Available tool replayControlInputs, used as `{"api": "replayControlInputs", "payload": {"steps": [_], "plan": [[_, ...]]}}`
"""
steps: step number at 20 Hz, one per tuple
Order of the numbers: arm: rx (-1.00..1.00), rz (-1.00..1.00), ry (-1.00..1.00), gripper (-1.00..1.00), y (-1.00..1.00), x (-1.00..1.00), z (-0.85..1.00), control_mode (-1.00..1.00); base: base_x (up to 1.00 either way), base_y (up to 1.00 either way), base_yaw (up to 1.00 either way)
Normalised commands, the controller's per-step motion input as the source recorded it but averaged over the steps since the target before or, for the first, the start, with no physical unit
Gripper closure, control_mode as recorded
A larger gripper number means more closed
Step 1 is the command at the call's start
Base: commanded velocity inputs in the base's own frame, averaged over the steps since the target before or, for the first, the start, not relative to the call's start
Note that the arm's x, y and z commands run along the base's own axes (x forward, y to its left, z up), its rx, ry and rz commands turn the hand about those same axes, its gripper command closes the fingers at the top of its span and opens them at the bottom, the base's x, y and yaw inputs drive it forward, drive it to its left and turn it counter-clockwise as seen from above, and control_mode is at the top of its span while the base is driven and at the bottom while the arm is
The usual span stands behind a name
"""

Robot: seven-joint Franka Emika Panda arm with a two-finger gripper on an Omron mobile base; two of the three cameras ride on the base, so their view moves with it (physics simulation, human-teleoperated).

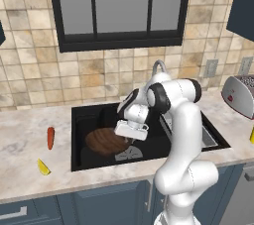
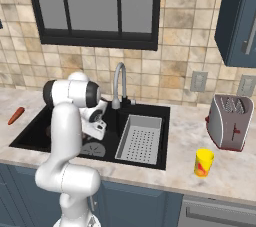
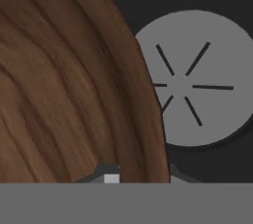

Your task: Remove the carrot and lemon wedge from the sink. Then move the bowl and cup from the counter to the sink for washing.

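Holding bowl (image 1: 105,141) by rim, gripper (image 1: 130,139) pinched on thin edge, low inside sink (image 1: 89,115) beside drain (image 3: 195,82). Wood looks stiff, light, smooth; wide shape may tilt. Cup (image 2: 203,162) waits on counter (image 2: 220,181).

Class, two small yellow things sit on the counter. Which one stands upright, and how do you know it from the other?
The cup, standing upright right of the sink near the toaster. The lemon wedge lies flat, left of the sink beside the carrot.

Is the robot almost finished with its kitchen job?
Nearly. The slim orange carrot and yellow lemon wedge lie on the beige counter. The fingers grip the brown wooden bowl over the black sink. The yellow cup waits.
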Motion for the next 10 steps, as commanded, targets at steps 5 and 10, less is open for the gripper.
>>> {"api": "replayControlInputs", "payload": {"steps": [5, 10], "plan": [[0.00, 0.12, -0.09, 1.00, 0.24, -0.10, -0.16, -1.00, 0.00, 0.00, 0.00], [0.00, 0.13, -0.12, 1.00, 0.28, -0.11, -0.17, -1.00, 0.00, 0.00, 0.00]]}}
